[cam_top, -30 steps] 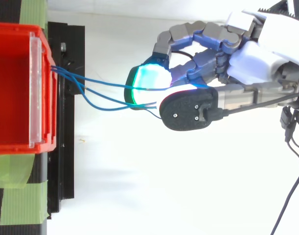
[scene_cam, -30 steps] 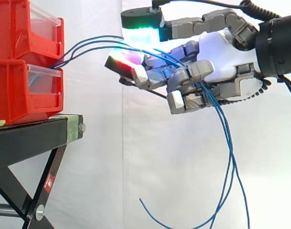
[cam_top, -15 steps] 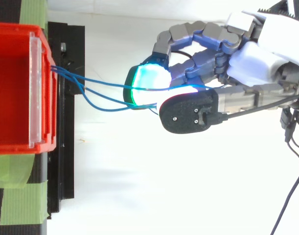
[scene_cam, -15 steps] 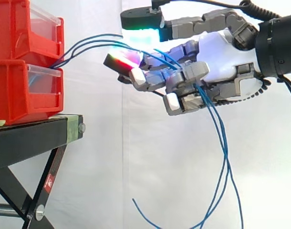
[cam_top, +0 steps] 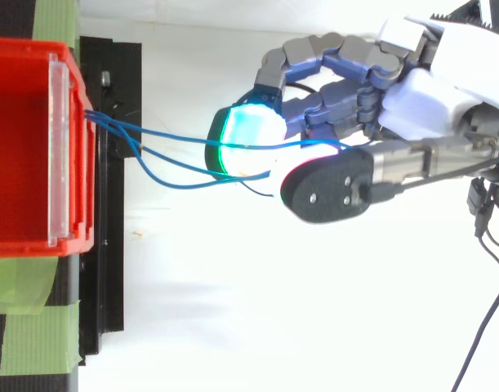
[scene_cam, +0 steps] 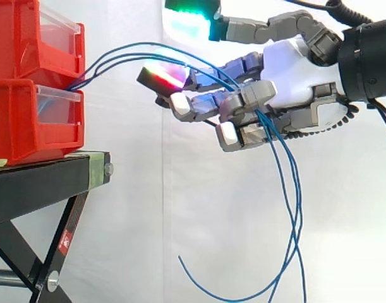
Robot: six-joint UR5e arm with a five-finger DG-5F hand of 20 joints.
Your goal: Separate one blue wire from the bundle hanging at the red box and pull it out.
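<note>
Three blue wires [scene_cam: 292,208] leave the gap between the stacked red bins [scene_cam: 28,120], arc up to the right and pass through my hand [scene_cam: 294,82]. Behind it they hang down and loop near the bottom edge. My fingers are curled, with the wires threaded between them and hooked over the lower ones. The thumb, its pad glowing green [scene_cam: 193,9], stands lifted clear above the red-glowing fingertip [scene_cam: 164,76]. From above, the wires [cam_top: 184,144] fan out from the bin's front [cam_top: 69,147] and run over the cyan-green pad [cam_top: 245,139] of the hand [cam_top: 421,106].
The bins sit on a black stand [scene_cam: 47,183] with crossed legs, at the left. Green tape [cam_top: 28,339] lies on the stand beside the bin. A white curtain is behind everything, with open space below the hand.
The thumb has lifted up and away from the fingertips, opening the pinch. The hanging wire loops have swung slightly left. The hand itself has stayed in place.
</note>
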